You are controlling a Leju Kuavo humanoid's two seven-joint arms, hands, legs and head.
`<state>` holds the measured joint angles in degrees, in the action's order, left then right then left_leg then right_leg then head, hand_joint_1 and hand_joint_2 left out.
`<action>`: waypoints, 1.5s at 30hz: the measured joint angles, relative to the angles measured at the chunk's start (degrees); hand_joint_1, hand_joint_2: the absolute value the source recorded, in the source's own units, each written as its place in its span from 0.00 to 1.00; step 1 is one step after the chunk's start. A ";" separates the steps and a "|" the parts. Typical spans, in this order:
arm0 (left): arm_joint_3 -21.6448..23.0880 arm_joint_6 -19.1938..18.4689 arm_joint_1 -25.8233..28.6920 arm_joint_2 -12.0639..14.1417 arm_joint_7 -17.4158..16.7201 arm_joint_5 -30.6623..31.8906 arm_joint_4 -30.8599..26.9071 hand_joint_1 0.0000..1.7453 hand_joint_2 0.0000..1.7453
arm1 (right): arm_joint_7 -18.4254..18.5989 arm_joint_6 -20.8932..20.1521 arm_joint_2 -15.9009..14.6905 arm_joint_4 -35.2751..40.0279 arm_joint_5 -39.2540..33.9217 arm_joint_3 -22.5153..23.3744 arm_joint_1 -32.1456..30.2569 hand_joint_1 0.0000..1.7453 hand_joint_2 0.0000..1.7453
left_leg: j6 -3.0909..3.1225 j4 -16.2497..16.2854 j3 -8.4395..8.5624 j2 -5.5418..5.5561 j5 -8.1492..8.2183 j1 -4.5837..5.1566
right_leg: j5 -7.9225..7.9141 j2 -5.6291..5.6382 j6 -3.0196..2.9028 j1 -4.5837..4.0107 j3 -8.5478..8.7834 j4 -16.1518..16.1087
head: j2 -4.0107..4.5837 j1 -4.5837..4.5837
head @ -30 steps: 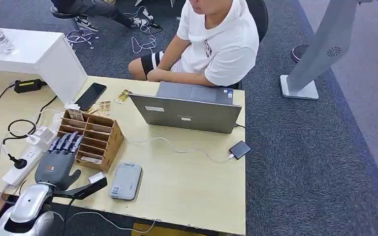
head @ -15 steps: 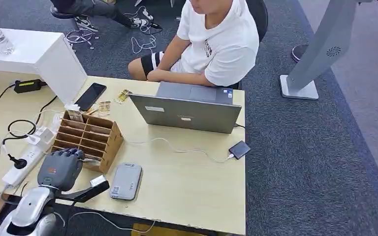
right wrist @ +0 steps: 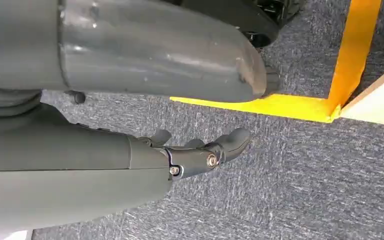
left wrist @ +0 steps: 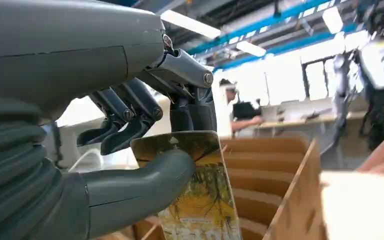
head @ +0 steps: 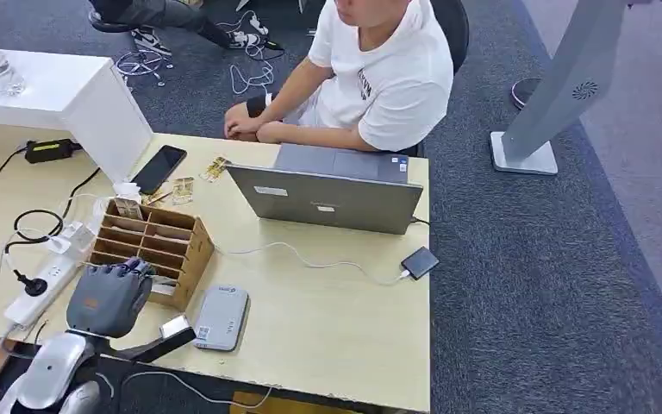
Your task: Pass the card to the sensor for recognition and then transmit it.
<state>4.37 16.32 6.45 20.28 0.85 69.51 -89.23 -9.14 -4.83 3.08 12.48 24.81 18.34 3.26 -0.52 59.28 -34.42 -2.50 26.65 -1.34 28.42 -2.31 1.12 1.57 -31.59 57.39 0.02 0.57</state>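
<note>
Step in hand: card pickup at wooden organizer (head: 157, 245) on table (head: 327, 319); left hand (head: 109, 297) curled, pinching card (left wrist: 197, 187) between thumb and fingers, card partly in its slot; right hand (right wrist: 200, 150) hanging over carpet, fingers loosely apart, holding nothing; next, probably: lift clear, carry to grey sensor (head: 221, 317) just beside organizer; person behind laptop (head: 327, 197).

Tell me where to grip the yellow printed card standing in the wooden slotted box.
Grip the yellow printed card by its exposed upper part, coming from above: it stands upright in the wooden slotted box, lower end hidden. The left hand already pinches it there, thumb against one face.
</note>
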 joint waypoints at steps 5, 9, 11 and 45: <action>0.00 3.32 2.11 0.13 2.62 -1.24 -7.33 1.00 1.00 | 0.04 0.76 0.00 0.00 -0.35 1.05 -0.26 0.00 0.00 | 0.00 0.00 0.00 -0.01 0.00 0.00 | 0.00 0.01 0.00 0.00 0.00 0.00 | 0.00 0.00; 0.15 5.52 3.25 0.55 4.03 -2.25 -12.52 1.00 1.00 | 0.13 1.25 0.00 0.00 -0.79 1.90 -0.43 0.00 0.00 | 0.00 0.00 0.00 -0.01 0.00 0.00 | 0.00 0.01 0.00 0.00 -0.01 0.00 | 0.00 0.02; 0.37 6.63 3.40 0.63 4.63 -2.97 -15.25 1.00 1.00 | 0.26 1.31 0.00 -0.02 -1.09 2.27 -0.44 0.00 0.00 | 0.00 0.00 0.00 0.00 0.00 0.00 | 0.00 0.00 0.00 0.00 -0.02 0.00 | 0.00 0.00; 2.01 18.30 -36.56 -4.57 5.16 -0.61 20.65 1.00 1.00 | 5.92 2.12 2.23 0.11 4.22 2.56 4.06 0.00 0.00 | -0.02 0.04 -0.09 0.12 -0.37 -0.01 | -0.31 -0.10 -0.06 -0.02 -0.10 0.08 | 0.00 -0.07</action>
<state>6.38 34.62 -30.11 15.72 6.01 68.89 -68.58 -3.21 -2.71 5.31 12.59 29.03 20.90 7.32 -0.54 59.32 -34.51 -2.39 26.28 -1.35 28.11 -2.41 1.06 1.55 -31.69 57.47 0.02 0.50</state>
